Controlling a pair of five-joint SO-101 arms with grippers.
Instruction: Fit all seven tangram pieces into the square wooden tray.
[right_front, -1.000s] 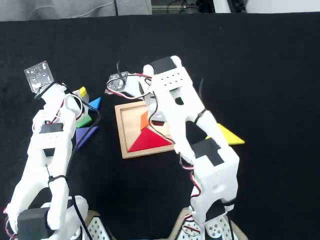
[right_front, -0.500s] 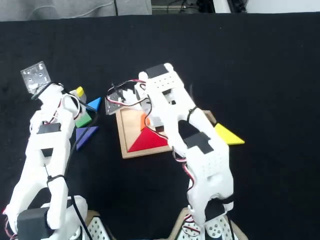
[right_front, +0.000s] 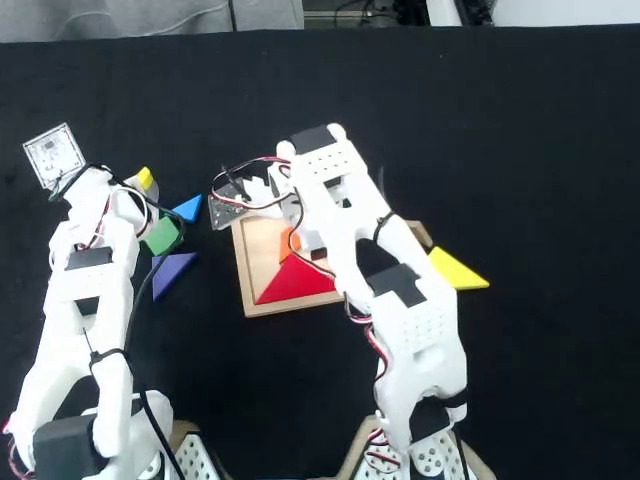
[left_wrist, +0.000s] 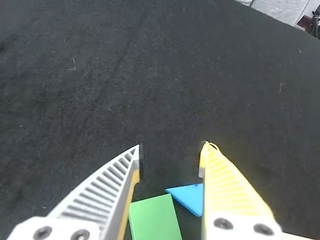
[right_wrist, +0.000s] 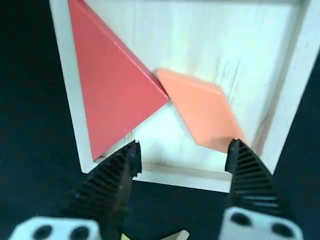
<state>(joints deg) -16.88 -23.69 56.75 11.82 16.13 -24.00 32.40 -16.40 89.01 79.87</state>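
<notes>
The square wooden tray (right_front: 250, 262) lies at the table's middle and holds a red triangle (right_front: 298, 281) and an orange piece (right_front: 288, 240). In the right wrist view my right gripper (right_wrist: 183, 150) hangs open above the tray rim (right_wrist: 180, 176), with the red triangle (right_wrist: 110, 95) and the orange parallelogram (right_wrist: 202, 112) just beyond its fingertips. My left gripper (left_wrist: 171, 159) is open too. A green piece (left_wrist: 155, 217) lies between its fingers and a blue triangle (left_wrist: 189, 196) lies beside the yellow finger. On the cloth left of the tray lie the green piece (right_front: 162, 235), the blue triangle (right_front: 188, 208) and a purple piece (right_front: 172, 270).
A yellow triangle (right_front: 458, 268) rests on the black cloth right of the tray, beside the right arm. The right arm's body covers much of the tray's right half. Bare black cloth stretches across the far side and the right of the table.
The right arm lowered over the tray and opened its gripper wider. The left gripper shifted left and away from the tray, uncovering more of the green piece.
</notes>
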